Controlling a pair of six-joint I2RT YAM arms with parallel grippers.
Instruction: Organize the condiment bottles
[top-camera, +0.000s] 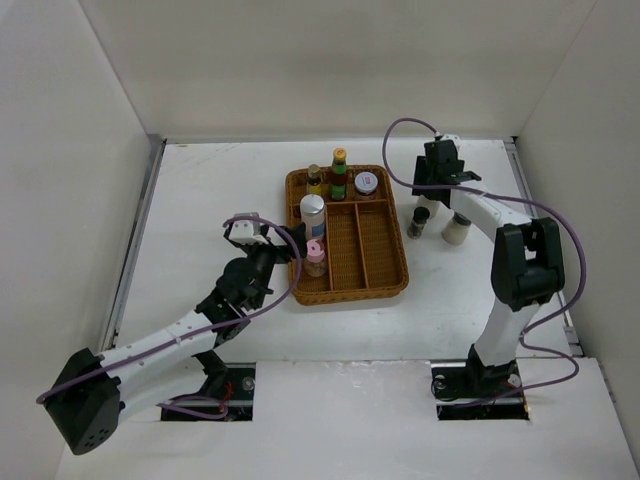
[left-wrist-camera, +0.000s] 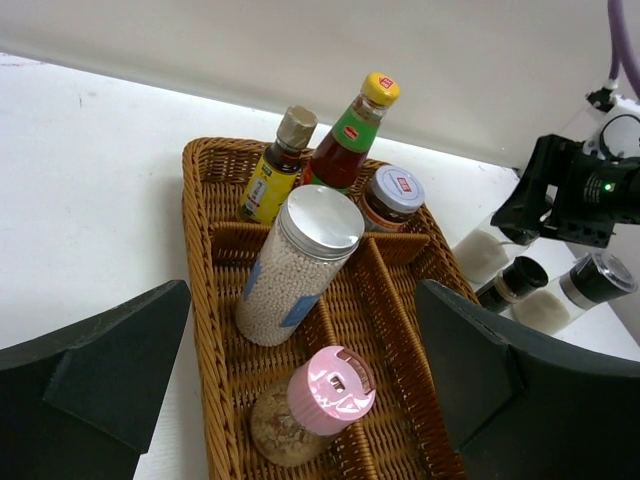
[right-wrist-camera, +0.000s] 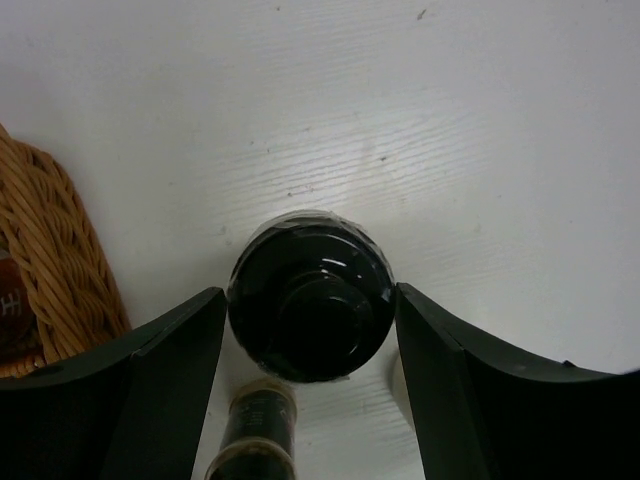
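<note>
Step in hand: by my reading, picking up the black-capped bottle (right-wrist-camera: 308, 308), which stands on the bench (right-wrist-camera: 450, 120) just right of the wicker tray (right-wrist-camera: 60, 250), to bring it in with the others.
Right jaws: the right gripper (right-wrist-camera: 310, 298) is over the cap with one jaw at each side. They sit so tight to it that I cannot tell whether they press yet.
Left jaws: the left gripper (top-camera: 280, 243) has its jaws wide apart and holds nothing. It is at the tray's left edge, facing the silver-lidded white jar (left-wrist-camera: 300, 265) and the pink-lidded jar (left-wrist-camera: 325, 395).
Already in the tray: the dark yellow-label bottle (left-wrist-camera: 272, 170), the yellow-capped sauce bottle (left-wrist-camera: 350, 135) and a grey-lidded jar (left-wrist-camera: 392, 198), all in the far compartment.
Left outside: a small dark bottle (top-camera: 420, 220) and a white-filled shaker (top-camera: 457, 230), both close to the one being taken.
Doing it well: keep the cap centred between the jaws, since it is round and glossy. Lift straight up before travelling, because the small dark bottle stands just beside and looks easy to knock. Clear the wicker rim, then lower into one of the bare long compartments.
Surface: white, smooth, faintly grained, so a nudged bottle would likely slide.
Room: white walls (top-camera: 330, 60) close in three sides, and the right arm works near the far right corner.
</note>
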